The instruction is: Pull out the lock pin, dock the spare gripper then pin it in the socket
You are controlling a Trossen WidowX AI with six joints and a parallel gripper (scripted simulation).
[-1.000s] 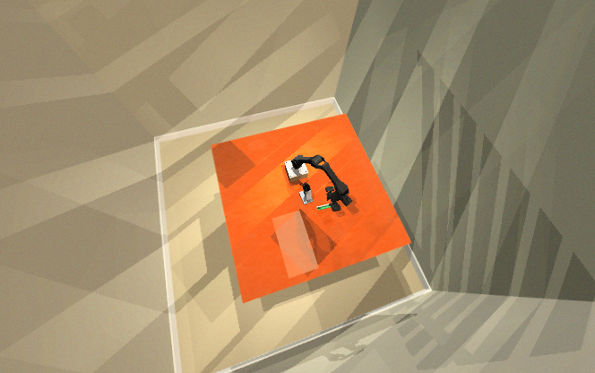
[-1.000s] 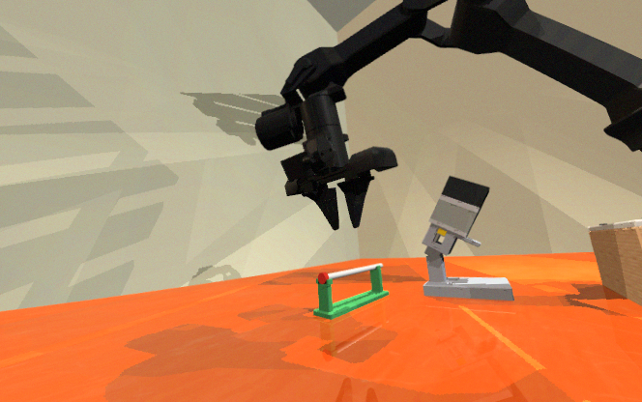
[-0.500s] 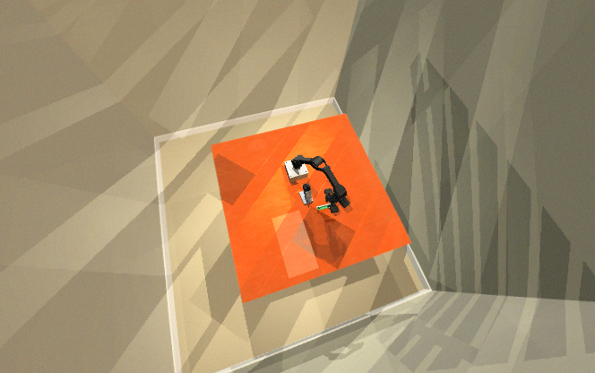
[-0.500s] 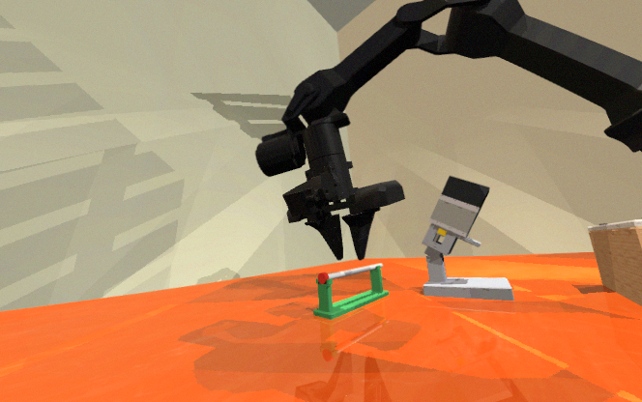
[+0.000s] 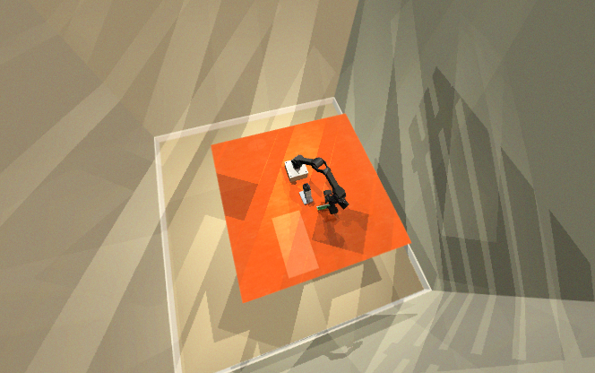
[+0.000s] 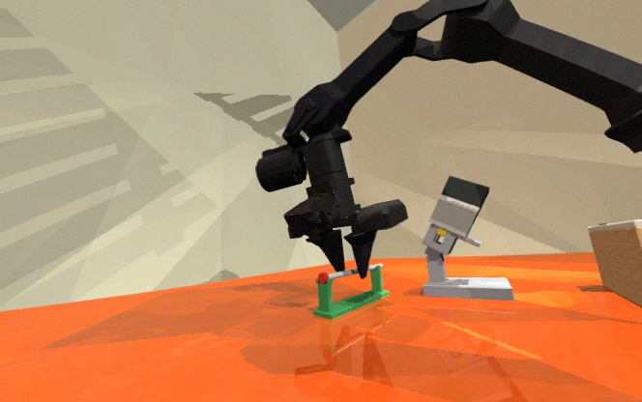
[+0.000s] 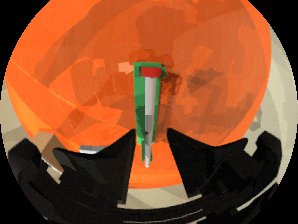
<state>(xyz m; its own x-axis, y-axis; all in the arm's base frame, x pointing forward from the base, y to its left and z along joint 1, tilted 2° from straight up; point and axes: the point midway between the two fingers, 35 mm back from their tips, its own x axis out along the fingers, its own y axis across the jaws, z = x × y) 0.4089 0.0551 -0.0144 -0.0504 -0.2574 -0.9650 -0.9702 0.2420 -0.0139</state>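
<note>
The hand (image 5: 331, 208) (image 6: 354, 274) (image 7: 151, 131) points steeply down (fingers apart, nothing grasped), astride the pin (image 6: 345, 273) (image 7: 149, 102).

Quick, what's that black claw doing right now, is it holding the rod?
The black two-fingered tool: open, holding nothing, fingers astride the thin pale rod with a red end.

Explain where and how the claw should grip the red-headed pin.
Probably best: the middle of the pin's bare shaft, from above, one finger each side. The green stand holds it level near its ends, leaving the span between the posts open; the red head sits outside one post.
</note>
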